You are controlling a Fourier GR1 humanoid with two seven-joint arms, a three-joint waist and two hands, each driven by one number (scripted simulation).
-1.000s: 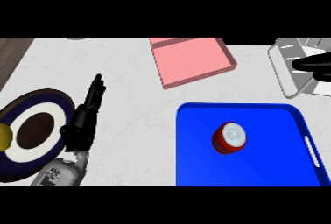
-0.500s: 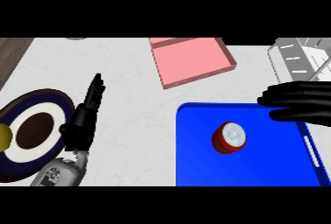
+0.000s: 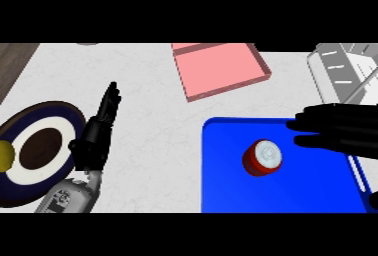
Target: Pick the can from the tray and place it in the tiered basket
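Nearby, pink box (image 3: 220,70) and plate (image 3: 44,150) flank tray (image 3: 229,190).

Can (image 3: 263,158) on tray (image 3: 280,195)

The pale counter (image 3: 155,130) bears a blue tray (image 3: 229,190), pink box (image 3: 221,67), ringed plate (image 3: 37,150), and seemingly a wire basket (image 3: 343,65).

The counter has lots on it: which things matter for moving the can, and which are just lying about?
For the job:
red can
blue tray
tiered basket
right hand

Lying about:
pink tray
plate
yellow object
left hand, resting
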